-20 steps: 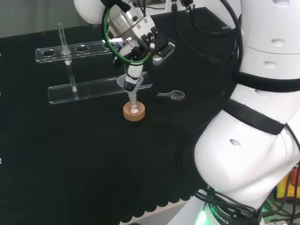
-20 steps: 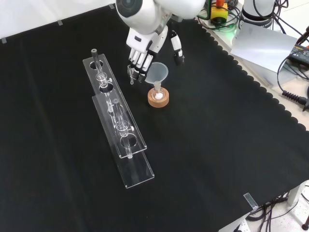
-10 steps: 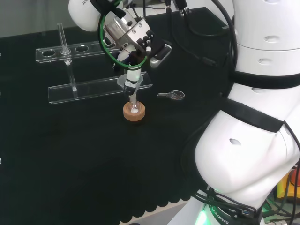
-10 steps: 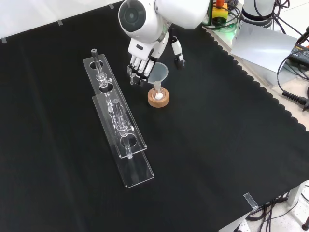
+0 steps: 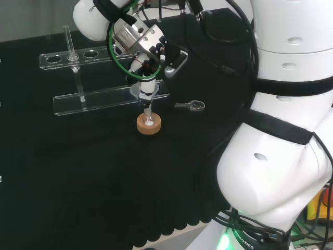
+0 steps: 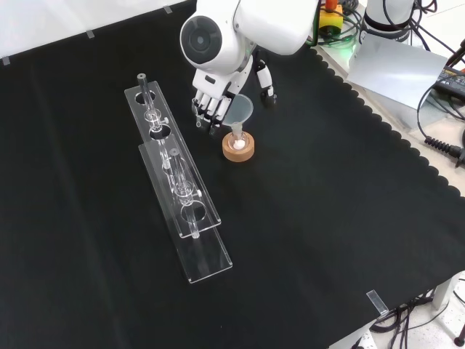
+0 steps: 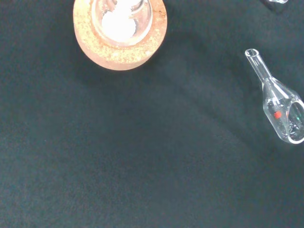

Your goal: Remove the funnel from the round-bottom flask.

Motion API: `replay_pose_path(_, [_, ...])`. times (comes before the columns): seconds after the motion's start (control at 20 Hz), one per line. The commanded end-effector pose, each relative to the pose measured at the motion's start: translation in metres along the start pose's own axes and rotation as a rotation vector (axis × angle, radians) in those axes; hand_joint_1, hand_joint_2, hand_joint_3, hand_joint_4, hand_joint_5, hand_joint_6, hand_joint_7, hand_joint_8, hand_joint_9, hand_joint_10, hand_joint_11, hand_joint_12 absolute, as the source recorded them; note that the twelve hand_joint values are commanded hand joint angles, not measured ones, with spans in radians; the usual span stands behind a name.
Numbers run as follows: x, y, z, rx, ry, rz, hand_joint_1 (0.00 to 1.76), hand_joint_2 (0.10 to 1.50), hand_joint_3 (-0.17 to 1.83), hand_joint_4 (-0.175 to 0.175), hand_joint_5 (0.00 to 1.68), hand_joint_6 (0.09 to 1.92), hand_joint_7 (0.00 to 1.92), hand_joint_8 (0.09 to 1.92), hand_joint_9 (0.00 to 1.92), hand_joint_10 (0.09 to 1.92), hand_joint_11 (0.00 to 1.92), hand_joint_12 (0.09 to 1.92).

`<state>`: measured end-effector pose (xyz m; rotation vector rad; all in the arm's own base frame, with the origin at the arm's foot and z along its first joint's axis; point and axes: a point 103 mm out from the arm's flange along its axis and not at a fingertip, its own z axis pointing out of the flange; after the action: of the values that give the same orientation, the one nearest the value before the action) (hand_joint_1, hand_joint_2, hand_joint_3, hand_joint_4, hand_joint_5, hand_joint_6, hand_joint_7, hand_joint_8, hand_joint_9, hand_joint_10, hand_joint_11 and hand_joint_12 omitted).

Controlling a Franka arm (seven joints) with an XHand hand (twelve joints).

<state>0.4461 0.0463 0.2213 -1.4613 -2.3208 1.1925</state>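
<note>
In your front view, upper centre, the funnel sits stem-down in the round-bottom flask on its cork ring. The hand hangs at the funnel's rim, fingers straight and parted; contact cannot be made out. The clear flask body barely shows.

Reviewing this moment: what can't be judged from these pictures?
- Contact between the robot hand and the funnel: in the front view the arm's white link covers the palm; in the head view the fingers overlap the funnel's rim.
- The round-bottom flask: cut off by the wrist view's edge, clear glass elsewhere.
- The small glass piece on the cloth: what it is.
</note>
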Motion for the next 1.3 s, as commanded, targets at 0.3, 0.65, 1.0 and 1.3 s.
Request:
replay_pose_path(0.3, [-0.005, 0.005, 0.005, 0.009, -0.03, 0.023, 0.58, 0.75, 0.12, 0.023, 0.13, 0.09, 0.0, 0.6, 0.29, 0.79, 0.37, 1.46])
replay_pose_path(0.65, [-0.005, 0.007, 0.008, 0.002, -0.041, 0.034, 0.63, 0.78, 0.13, 0.023, 0.18, 0.09, 0.02, 0.66, 0.35, 0.76, 0.38, 1.44])
replay_pose_path(1.0, [-0.009, 0.008, 0.01, -0.014, -0.046, 0.033, 0.64, 0.78, 0.16, 0.017, 0.25, 0.09, 0.11, 0.68, 0.51, 0.66, 0.39, 1.42])
replay_pose_path(1.3, [-0.012, 0.009, 0.011, -0.045, -0.063, 0.057, 0.66, 0.78, 0.22, 0.008, 0.39, 0.09, 0.31, 0.67, 0.71, 0.59, 0.42, 1.38])
